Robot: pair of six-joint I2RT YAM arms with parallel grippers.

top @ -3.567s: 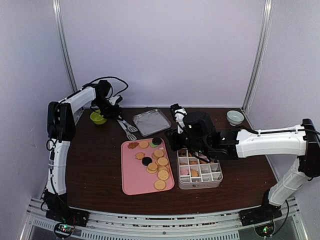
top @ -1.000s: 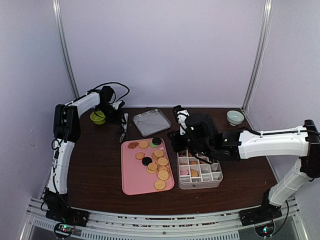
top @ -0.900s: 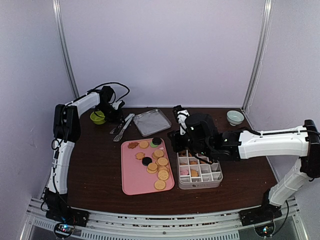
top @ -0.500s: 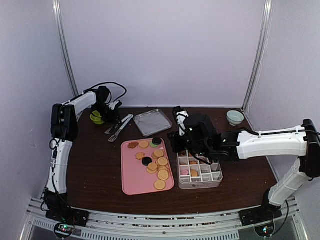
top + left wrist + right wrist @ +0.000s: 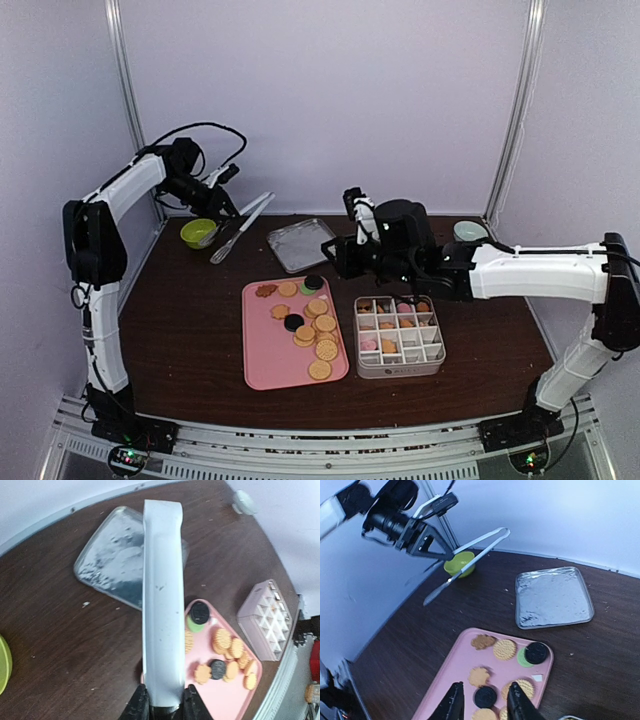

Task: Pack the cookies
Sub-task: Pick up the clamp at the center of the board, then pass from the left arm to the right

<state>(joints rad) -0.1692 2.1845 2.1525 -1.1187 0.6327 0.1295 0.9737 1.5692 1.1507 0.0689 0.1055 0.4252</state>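
The cookies [image 5: 310,322] lie loose on a pink tray [image 5: 262,358]: round golden ones, brown flower shapes and black rounds. More cookies sit in the divided box [image 5: 400,371]. My right gripper [image 5: 485,705] hangs open and empty above the tray, over a black cookie [image 5: 485,696]; from above, the right gripper [image 5: 342,262] is near the tray's back right corner. My left gripper [image 5: 162,703] is shut on the metal tongs [image 5: 162,605], held in the air over the back left of the table. From above, the left gripper [image 5: 220,205] and tongs [image 5: 245,222] are near the green bowl.
A green bowl [image 5: 198,232] stands at the back left. A shallow metal tray [image 5: 302,244] lies behind the pink tray. A white bowl [image 5: 468,233] is at the back right, behind the right arm. Walls close in at the left, back and right.
My left arm has lifted the tongs off the table and raised them. My right gripper has risen slightly, moved a little toward the back and opened a bit.
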